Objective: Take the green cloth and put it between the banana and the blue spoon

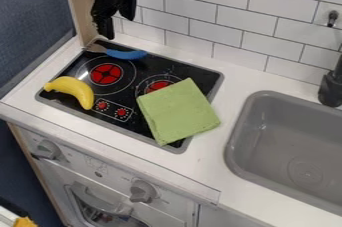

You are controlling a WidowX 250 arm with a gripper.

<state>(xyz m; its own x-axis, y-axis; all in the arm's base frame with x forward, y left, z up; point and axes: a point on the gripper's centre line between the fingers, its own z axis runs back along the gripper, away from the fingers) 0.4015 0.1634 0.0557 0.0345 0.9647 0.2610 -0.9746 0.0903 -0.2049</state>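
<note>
Camera view: a white counter point(220, 171) carries a black stove top point(77, 68) with a grey rim, left of a grey sink point(297, 143) that has a round drain point(306, 169) in its floor. A white tile wall point(220, 16) rises along the far side, with a small dark hook point(332, 18) at far right; a black faucet point(330, 88) stands beyond the sink. At left are a dark blue wall point(30, 31) and an upright wooden post point(81, 8). Below the counter's near edge is a white oven front with two grey knobs and a curved handle point(100, 199). Something orange-yellow point(25, 222) shows at the near left corner.

The green cloth point(177, 111) lies on the right part of the stove top, right of both other items, partly covering the right burner point(158, 86) and overhanging the rim onto the counter. The banana point(72, 90) rests at left, the blue spoon point(125, 54) along the far edge; the left burner point(105, 74) sits between them. Two small red dials are printed near the banana's tip. The black gripper point(112, 23) hangs at far left, near the spoon; it is open.
</note>
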